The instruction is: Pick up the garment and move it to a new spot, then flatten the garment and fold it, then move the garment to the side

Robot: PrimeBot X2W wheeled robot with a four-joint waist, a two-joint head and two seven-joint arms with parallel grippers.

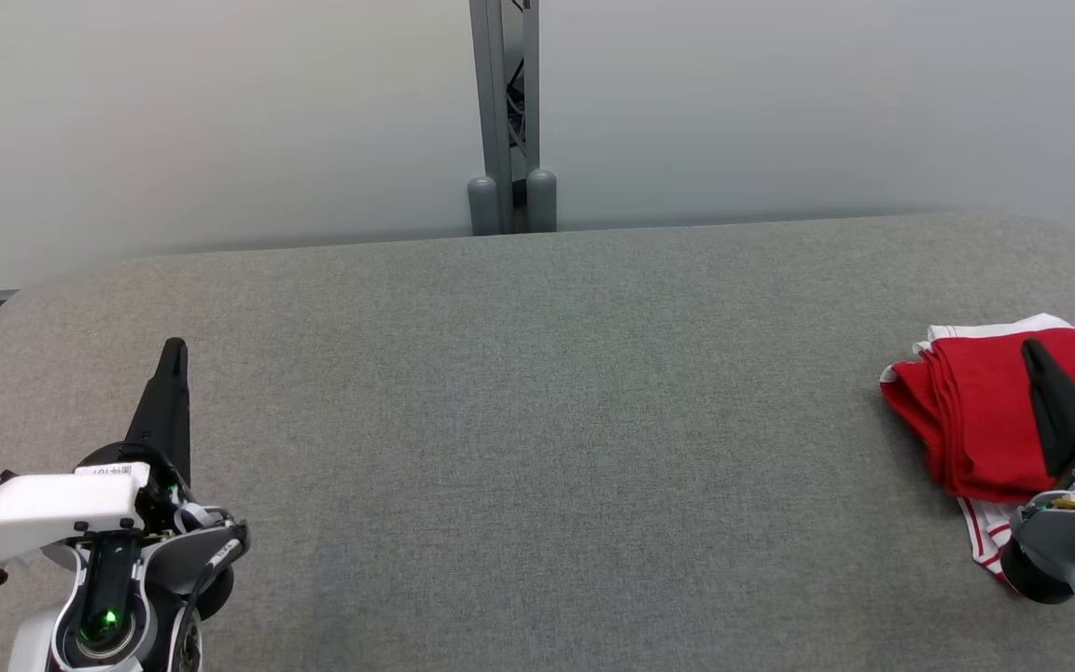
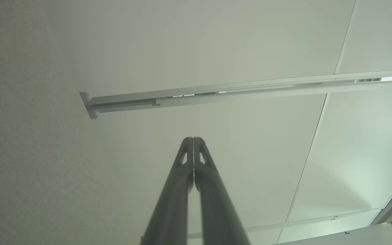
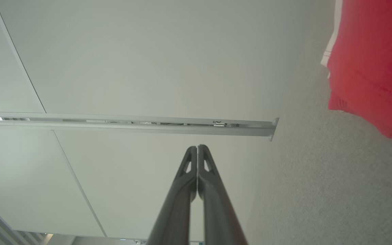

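Now the red garment [image 1: 976, 420] lies folded on the right side of the grey table [image 1: 537, 420], so I judge the folding and the move aside done. It rests straight on the table, in no container. My right gripper [image 1: 1030, 347] and left gripper [image 1: 175, 347] are both pressed together, empty.

Colours and patterns
We note: garment [image 1: 971, 420] red, white edging with red stripes; table [image 1: 537, 420] flecked grey; wall [image 1: 220, 112] pale grey; left gripper [image 1: 174, 347], right gripper [image 1: 1029, 347] black.
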